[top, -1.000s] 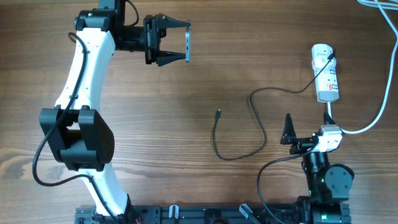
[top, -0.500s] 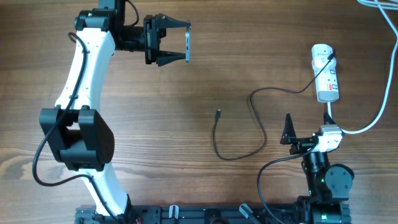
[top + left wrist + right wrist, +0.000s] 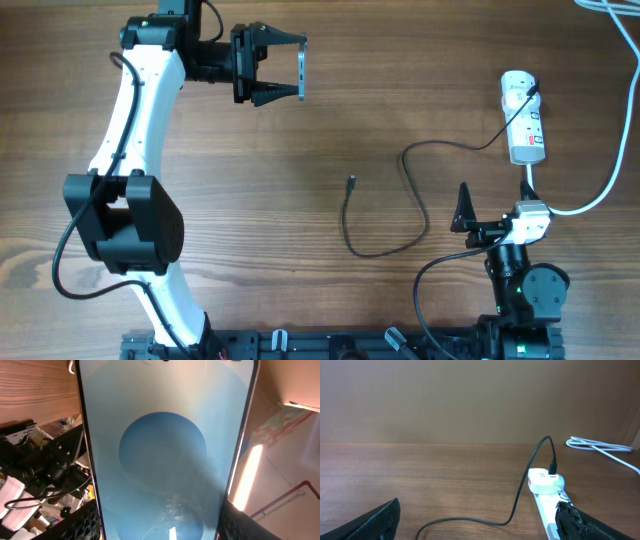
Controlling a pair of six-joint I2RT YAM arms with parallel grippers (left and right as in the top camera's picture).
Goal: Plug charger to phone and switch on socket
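**Overhead view.** The left claw (image 3: pixel 290 72) is clenched on the phone (image 3: pixel 302 76) near the top middle of the view. The phone is turned edge-on to this camera, so only a thin strip shows. This hold probably presents one end of the phone for plugging, which a phone lying flat would not allow. The charger (image 3: pixel 427 222) lies loose on the wood, looping from the power strip (image 3: pixel 523 120) at far right to its connector (image 3: pixel 351 183). The connector rests free in the middle, well apart from the phone. The right claw (image 3: pixel 465 220) sits near the front edge, beside the cable's loop and nearer the front than the strip, so it is likely placed to reach either. A white cord (image 3: pixel 600 195) leaves the strip's near end and runs off to the right.

**Left wrist view.** The phone (image 3: pixel 165 450) fills the frame, showing a pale screen with a blue disc. The left claw (image 3: pixel 160 527) grips it by its long edges, and the dark fingers (image 3: pixel 82 522) show at the lower corners.

**Right wrist view.** The right claw (image 3: pixel 477 510) is released. Its fingers (image 3: pixel 375 520) are spread to the frame's lower corners with nothing between them. Ahead and to the right stands the power strip (image 3: pixel 547 484). The charger (image 3: pixel 520 497) arcs away from it to the left, and the white cord (image 3: pixel 600 446) lies beyond. No container is present. The only receptacle is the strip's outlet, which holds the charger's plug at the far end. The switch position cannot be told.
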